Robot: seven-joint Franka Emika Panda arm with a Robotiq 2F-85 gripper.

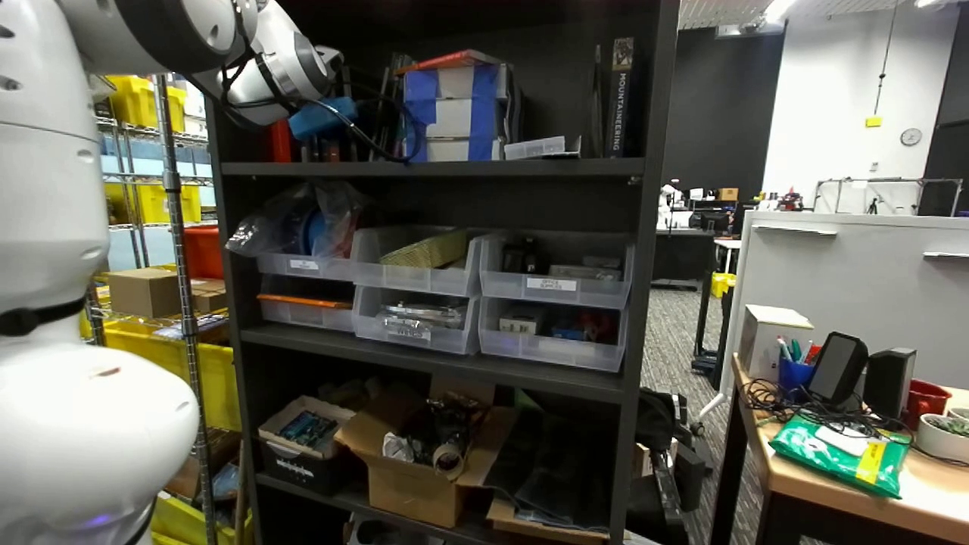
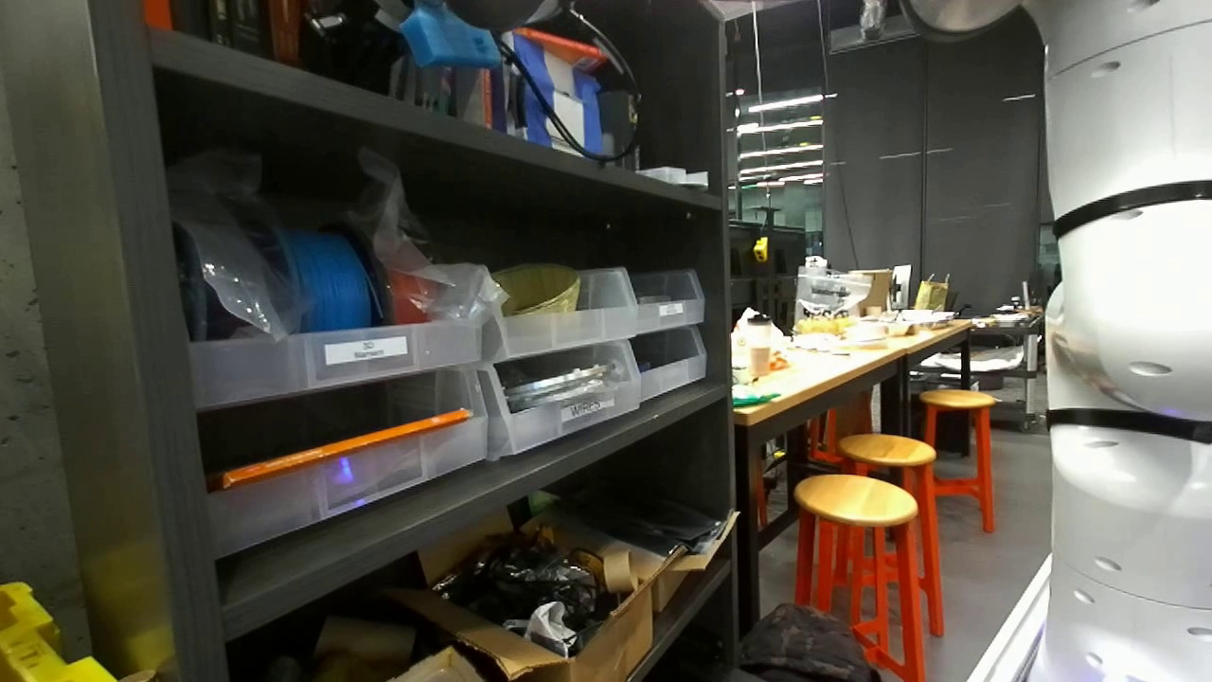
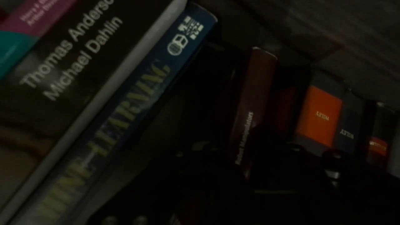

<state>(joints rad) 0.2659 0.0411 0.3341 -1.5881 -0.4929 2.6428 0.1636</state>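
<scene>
My gripper (image 3: pixel 245 154) is a very dark shape along the bottom of the wrist view. It is among upright books on the top shelf (image 1: pixel 447 168). A dark red book titled Robot Manipulators (image 3: pixel 257 81) shows between the finger shapes. Whether the fingers touch it is too dark to tell. To the left lean a blue book with Learning on its spine (image 3: pixel 156 84) and a thick dark book (image 3: pixel 81 47). To the right stand an orange-labelled Wiley book (image 3: pixel 320 115) and a dark Wiley book (image 3: pixel 350 125). A blue block (image 1: pixel 323 117) with a cable sits on my wrist.
White boxes with blue tape (image 1: pixel 454 102) stand beside the wrist. Clear trays (image 1: pixel 537 147) and a Mountaineering book (image 1: pixel 621 98) are farther along the shelf. Clear bins (image 1: pixel 424 284) fill the shelf below. A wire rack (image 1: pixel 172 182) stands beside the bookcase.
</scene>
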